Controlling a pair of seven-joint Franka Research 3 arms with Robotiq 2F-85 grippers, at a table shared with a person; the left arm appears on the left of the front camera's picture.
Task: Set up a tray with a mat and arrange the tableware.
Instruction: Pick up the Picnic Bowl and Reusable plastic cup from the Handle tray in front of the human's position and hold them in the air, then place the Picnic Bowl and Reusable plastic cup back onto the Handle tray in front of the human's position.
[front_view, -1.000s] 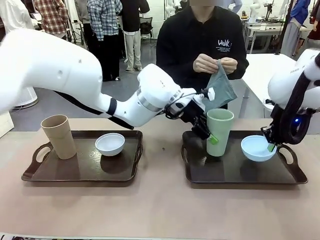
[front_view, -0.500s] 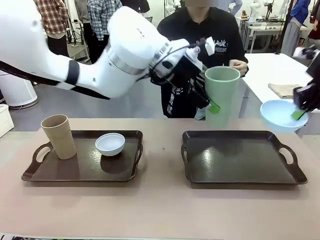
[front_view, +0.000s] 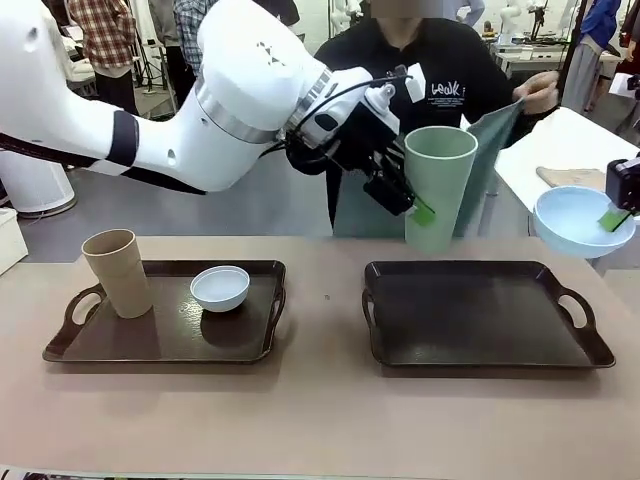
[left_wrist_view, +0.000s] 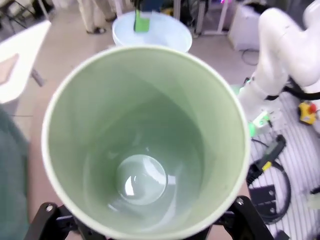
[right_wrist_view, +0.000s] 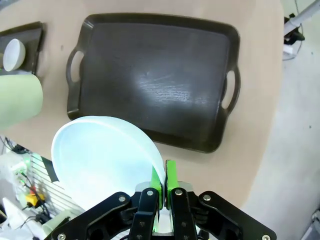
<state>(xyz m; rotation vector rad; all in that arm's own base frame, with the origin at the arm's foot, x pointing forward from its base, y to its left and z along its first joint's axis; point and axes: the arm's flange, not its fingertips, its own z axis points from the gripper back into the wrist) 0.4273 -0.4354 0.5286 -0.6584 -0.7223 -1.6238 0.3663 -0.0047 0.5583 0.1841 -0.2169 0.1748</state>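
My left gripper (front_view: 408, 200) is shut on the pale green tumbler (front_view: 438, 185), holding it upright in the air above the far edge of the bare dark right tray (front_view: 480, 320). Seen from the left wrist, the tumbler (left_wrist_view: 145, 145) is empty. At the right edge, my right gripper (front_view: 618, 212) is shut on the rim of the light blue bowl (front_view: 575, 220), also lifted clear; the right wrist view has the bowl (right_wrist_view: 105, 160) pinched between the pads over that tray (right_wrist_view: 155, 75). Behind the tumbler, the person holds up a grey-green mat (front_view: 495, 135), spread between both hands.
The left tray (front_view: 90, 345) carries the beige tumbler (front_view: 118, 272) and the white bowl (front_view: 220, 288). A white side table (front_view: 545, 140) stands at the far right behind the person. Bare tabletop lies between the trays and along the near edge.
Both arms rose: the green tumbler and the blue bowl left the right tray, which now lies bare. The person unfolded the mat and spread it out toward the right.
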